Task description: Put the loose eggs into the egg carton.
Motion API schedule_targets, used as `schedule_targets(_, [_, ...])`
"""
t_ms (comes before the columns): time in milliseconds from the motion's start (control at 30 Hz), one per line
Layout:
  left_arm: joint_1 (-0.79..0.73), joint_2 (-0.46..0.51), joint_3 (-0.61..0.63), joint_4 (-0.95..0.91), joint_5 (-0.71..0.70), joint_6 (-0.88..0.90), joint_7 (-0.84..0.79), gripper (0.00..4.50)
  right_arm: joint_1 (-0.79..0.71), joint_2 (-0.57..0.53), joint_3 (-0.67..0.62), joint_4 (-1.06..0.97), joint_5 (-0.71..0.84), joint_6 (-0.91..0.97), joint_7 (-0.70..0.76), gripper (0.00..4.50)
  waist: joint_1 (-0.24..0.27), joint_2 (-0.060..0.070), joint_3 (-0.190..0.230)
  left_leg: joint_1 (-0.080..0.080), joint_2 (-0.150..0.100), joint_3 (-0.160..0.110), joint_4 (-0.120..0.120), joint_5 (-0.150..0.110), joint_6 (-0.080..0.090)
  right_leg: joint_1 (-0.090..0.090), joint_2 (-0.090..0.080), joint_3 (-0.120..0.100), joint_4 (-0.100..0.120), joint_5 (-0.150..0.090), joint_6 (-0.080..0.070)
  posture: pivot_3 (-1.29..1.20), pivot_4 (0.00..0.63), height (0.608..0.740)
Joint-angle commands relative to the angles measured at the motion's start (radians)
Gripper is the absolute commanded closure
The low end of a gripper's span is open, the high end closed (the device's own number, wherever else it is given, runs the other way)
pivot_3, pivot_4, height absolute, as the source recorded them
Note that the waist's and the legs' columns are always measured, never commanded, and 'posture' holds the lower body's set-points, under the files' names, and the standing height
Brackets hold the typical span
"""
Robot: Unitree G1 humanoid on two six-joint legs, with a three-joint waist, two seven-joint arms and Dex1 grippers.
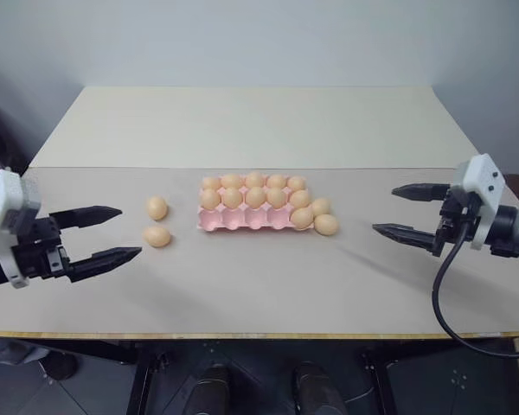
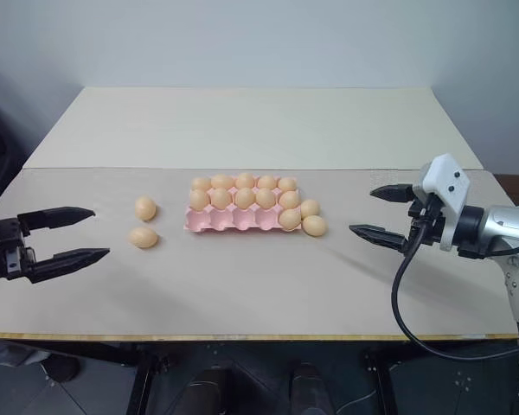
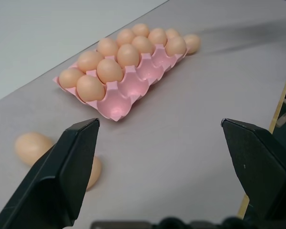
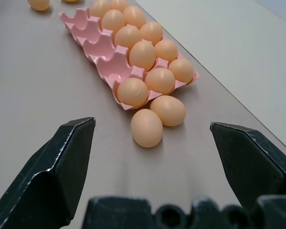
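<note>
Fingers on your left gripper (image 1: pixel 106 233) and right gripper (image 1: pixel 396 210) gape wide, empty. Four loose eggs (image 1: pixel 157 236) flank the egg carton (image 1: pixel 242 220) on the worktop (image 1: pixel 268 285); nudge one and it rolls.

The pink moulded egg carton (image 1: pixel 242 220) sits mid-worktop (image 1: pixel 259 285), its near row mostly empty. Two loose tan eggs (image 1: pixel 156 207) lie left of it; two more (image 1: pixel 326 224) touch its right end.

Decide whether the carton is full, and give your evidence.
Not full. The carton has four empty near-row cups; two eggs lie left of it, two right.
</note>
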Motion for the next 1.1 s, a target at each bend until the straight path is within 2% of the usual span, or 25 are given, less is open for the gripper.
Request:
schedule_targets(33, [-0.051,0.018,0.019,0.019,-0.049,0.036,0.027,0.03,0.005,-0.002,-0.046,-0.040,0.016,-0.020,0.003,0.00,0.000,0.000,0.000,0.000,0.000,0.000,0.000,0.000,0.000,0.000,0.000,0.000,0.000,0.000,0.000,0.00,0.150,0.740])
schedule_targets(400, [-0.084,0.020,-0.022,0.041,-0.004,-0.022,-0.002,0.03,-0.021,-0.010,-0.032,-0.017,0.004,-0.028,0.014,0.00,-0.001,0.000,0.000,0.000,0.000,0.000,0.000,0.000,0.000,0.000,0.000,0.001,0.000,0.000,0.000,0.00,0.150,0.740])
schedule_targets(567, [-0.053,0.008,-0.010,0.033,-0.006,-0.033,-0.019,0.03,-0.020,-0.027,-0.026,-0.025,-0.006,-0.027,0.035,0.00,-0.002,0.000,0.000,0.000,0.001,0.001,0.000,0.000,0.000,0.000,0.001,0.001,0.000,0.000,0.000,0.00,0.150,0.740])
schedule_targets(800, [-0.117,-0.008,-0.089,0.050,-0.007,-0.051,-0.016,0.03,-0.100,0.045,0.185,0.005,-0.161,-0.092,0.001,0.00,-0.006,0.000,0.000,0.001,0.001,0.001,0.000,0.000,0.000,0.000,0.001,0.001,0.000,0.001,0.000,0.00,0.150,0.740])
schedule_targets(933, [-0.137,-0.006,-0.106,0.057,-0.008,-0.053,-0.018,0.03,-0.200,0.127,0.323,0.115,-0.283,-0.125,-0.033,0.00,-0.007,0.000,0.000,0.000,0.002,0.001,0.000,0.000,0.000,-0.002,0.002,0.002,0.000,0.001,-0.001,0.00,0.150,0.740])
schedule_targets(1100, [-0.116,-0.006,-0.088,0.037,-0.016,-0.048,-0.019,0.03,-0.304,0.217,0.410,0.277,-0.384,-0.177,-0.057,0.00,-0.004,0.000,0.000,-0.001,0.001,0.001,0.000,0.000,0.000,-0.003,0.002,0.002,0.000,0.001,-0.001,0.00,0.150,0.740])
